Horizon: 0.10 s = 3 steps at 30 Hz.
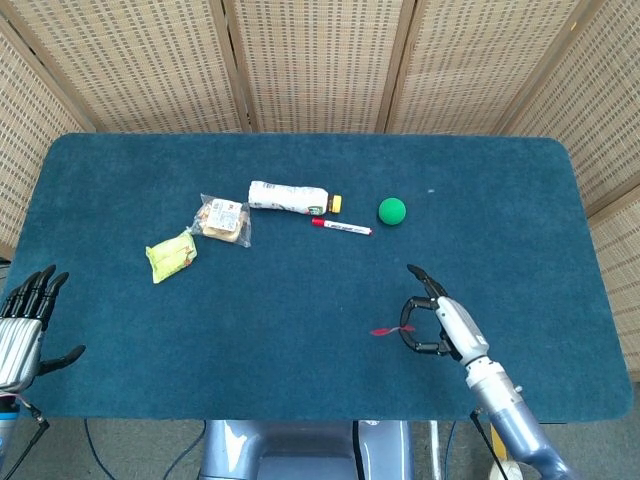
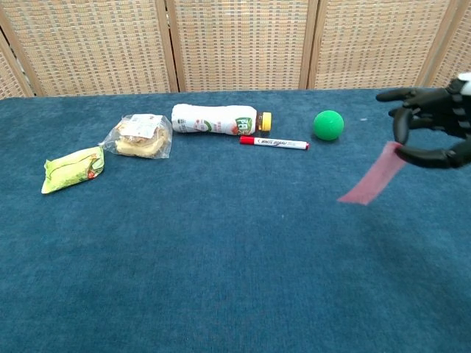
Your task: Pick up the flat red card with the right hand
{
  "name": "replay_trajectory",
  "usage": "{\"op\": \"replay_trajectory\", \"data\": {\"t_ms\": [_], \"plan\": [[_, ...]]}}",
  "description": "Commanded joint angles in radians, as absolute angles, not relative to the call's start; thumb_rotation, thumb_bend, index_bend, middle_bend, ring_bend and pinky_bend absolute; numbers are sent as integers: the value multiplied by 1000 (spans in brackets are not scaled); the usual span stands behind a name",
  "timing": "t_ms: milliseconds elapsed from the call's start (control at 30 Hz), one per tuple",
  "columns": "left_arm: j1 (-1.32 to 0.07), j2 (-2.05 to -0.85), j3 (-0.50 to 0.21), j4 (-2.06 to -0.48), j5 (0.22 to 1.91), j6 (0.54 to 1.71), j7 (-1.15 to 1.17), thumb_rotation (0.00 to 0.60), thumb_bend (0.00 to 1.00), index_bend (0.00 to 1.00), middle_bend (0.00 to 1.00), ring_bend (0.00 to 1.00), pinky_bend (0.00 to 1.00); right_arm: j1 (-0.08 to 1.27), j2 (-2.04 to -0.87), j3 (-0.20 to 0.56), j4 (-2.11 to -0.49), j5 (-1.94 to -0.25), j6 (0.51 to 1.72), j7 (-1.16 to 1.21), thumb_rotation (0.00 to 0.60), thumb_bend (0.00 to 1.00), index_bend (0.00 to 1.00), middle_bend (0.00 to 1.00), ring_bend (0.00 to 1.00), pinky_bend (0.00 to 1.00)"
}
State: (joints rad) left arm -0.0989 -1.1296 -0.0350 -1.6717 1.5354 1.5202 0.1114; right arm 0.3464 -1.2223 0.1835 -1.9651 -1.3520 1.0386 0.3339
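The flat red card (image 2: 372,182) hangs in the air above the blue table, pinched at its upper end by my right hand (image 2: 434,126) at the right edge of the chest view. In the head view the card (image 1: 384,331) shows as a thin red sliver left of the same hand (image 1: 438,322), lifted near the table's front right. My left hand (image 1: 24,318) hovers with fingers spread and empty over the front left corner of the table.
On the blue cloth (image 1: 300,350) lie a white bottle (image 1: 288,197), a red-capped marker (image 1: 341,226), a green ball (image 1: 392,210), a wrapped sandwich (image 1: 224,218) and a yellow-green packet (image 1: 172,254). Wicker screens stand behind.
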Motion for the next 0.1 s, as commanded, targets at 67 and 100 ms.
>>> {"op": "replay_trajectory", "data": {"t_ms": [67, 100], "plan": [[-101, -1131, -36, -1673, 1536, 1517, 116, 600, 100, 0, 0, 0, 102, 287, -1160, 80, -1978, -1540, 1075, 502, 600, 542, 613, 65, 0, 0], [-101, -1132, -35, -1673, 1536, 1516, 118, 600, 100, 0, 0, 0, 102, 286, -1157, 72, -1978, -1558, 1079, 516, 600, 542, 613, 65, 0, 0]]}}
